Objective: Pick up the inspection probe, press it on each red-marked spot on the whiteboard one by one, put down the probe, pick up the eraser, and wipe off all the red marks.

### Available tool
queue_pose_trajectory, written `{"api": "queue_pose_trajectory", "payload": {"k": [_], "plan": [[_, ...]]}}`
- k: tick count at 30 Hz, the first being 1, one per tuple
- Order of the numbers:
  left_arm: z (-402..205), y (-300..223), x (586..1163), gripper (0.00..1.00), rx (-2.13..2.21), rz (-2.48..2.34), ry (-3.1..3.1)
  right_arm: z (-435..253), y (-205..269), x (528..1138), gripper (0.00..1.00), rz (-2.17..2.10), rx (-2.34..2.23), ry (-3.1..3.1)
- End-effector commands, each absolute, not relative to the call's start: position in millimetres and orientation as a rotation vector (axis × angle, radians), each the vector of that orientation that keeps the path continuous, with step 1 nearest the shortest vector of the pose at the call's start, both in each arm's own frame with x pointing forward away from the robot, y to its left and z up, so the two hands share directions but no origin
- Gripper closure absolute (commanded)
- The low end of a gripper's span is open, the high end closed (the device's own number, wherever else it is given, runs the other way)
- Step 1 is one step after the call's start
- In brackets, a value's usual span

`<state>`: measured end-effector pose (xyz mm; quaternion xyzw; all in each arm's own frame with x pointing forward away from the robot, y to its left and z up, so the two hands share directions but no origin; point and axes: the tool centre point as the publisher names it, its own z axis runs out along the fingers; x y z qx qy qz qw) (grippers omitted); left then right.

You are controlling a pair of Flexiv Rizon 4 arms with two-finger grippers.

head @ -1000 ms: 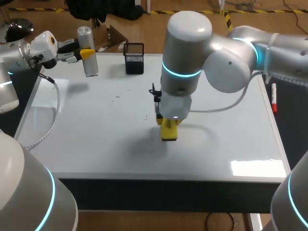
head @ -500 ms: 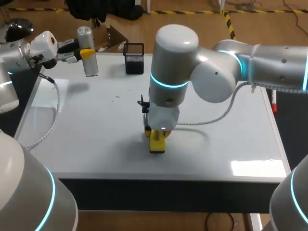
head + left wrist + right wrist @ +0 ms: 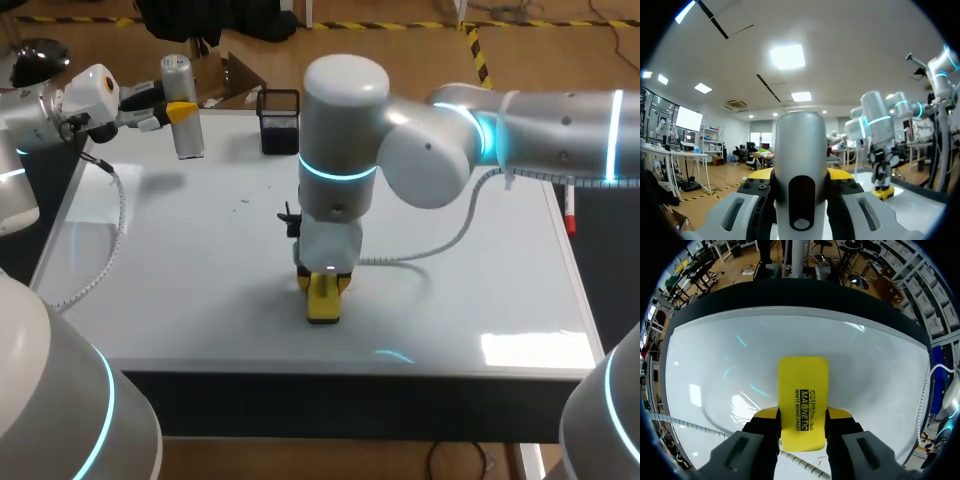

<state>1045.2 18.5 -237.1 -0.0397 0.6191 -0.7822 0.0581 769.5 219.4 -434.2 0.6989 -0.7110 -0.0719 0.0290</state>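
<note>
Clamping the yellow eraser (image 3: pixel 803 402) from both sides, the right jaws hold its far end on the whiteboard (image 3: pixel 715 365) — the left jaws (well apart) grip the silver probe (image 3: pixel 800 170) upright between them.

The only lettering that shows stands on the yellow whiteboard eraser (image 3: pixel 803 385), which sits between the fingers of the right gripper (image 3: pixel 803 413). In the right wrist view it is black print on the eraser's broad face. It is set in a few short lines running along the eraser's length, one in larger bold capitals and the others finer. The print lies on the half of the face nearer the fingers. In the head view it is too small to tell. The inspection probe (image 3: pixel 800 145) in the left gripper (image 3: pixel 800 175) shows no readable mark.
</note>
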Motion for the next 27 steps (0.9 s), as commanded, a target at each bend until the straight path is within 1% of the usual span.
{"api": "queue_pose_trajectory", "payload": {"k": [1, 21, 27], "plan": [[-235, 18, 1045, 1.0, -0.121, -2.368, 1.879, -460, 207, 770, 1.0, -0.208, 2.128, -2.201], [-235, 18, 1045, 1.0, -0.121, -2.368, 1.879, -477, 140, 769, 1.0, -0.12, 1.958, -2.276], [-235, 18, 1045, 1.0, -0.121, -2.368, 1.879, -474, 129, 772, 1.0, -0.1, 1.942, -2.284]]}}
